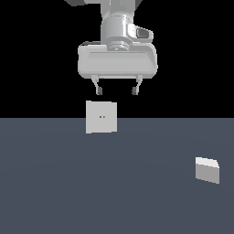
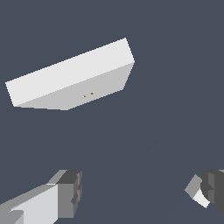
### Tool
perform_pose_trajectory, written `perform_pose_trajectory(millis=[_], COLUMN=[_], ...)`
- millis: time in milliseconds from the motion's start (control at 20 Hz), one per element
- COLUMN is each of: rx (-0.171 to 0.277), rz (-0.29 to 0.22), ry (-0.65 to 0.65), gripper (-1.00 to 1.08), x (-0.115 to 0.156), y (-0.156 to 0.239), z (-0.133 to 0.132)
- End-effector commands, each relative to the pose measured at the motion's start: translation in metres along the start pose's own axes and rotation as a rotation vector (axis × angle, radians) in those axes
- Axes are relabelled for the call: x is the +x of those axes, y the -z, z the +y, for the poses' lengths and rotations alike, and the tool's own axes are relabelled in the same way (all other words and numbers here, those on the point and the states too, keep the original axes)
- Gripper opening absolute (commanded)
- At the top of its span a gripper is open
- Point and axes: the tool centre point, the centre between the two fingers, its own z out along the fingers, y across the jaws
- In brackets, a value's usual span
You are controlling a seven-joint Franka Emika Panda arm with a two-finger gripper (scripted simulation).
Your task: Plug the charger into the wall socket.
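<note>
With its jaws spread and empty, the gripper [image 1: 116, 91] hangs above the wall socket [image 1: 101, 117], so the pickup seems not yet begun, and next it should travel to the charger [image 1: 207, 170], well apart toward the exterior view's right

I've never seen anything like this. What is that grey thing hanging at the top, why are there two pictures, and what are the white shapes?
These are computer-simulated pictures of a robot arm. The grey thing is its claw, hanging open and holding nothing. One picture comes from a camera standing off the arm; the other from a camera on the wrist, looking past the two fingers. The upright white plate with two orange dots is the wall socket. The small grey block toward the exterior view's right is the charger, lying on the dark floor apart from the socket. The wrist camera shows only part of it.
</note>
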Motion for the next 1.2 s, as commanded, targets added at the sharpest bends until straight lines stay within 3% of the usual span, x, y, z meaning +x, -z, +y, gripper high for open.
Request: perform_pose_trajectory(millis=[0,500,1150], rx=[0.0,-0.007,-0.032], rz=[0.0,0.014,0.069], ry=[0.0,-0.089,-0.425], gripper=[1.0,1.0,1.0], x=[0.0,-0.01,-0.067], y=[0.0,-0.015,-0.071], z=[0.0,0.026,0.116])
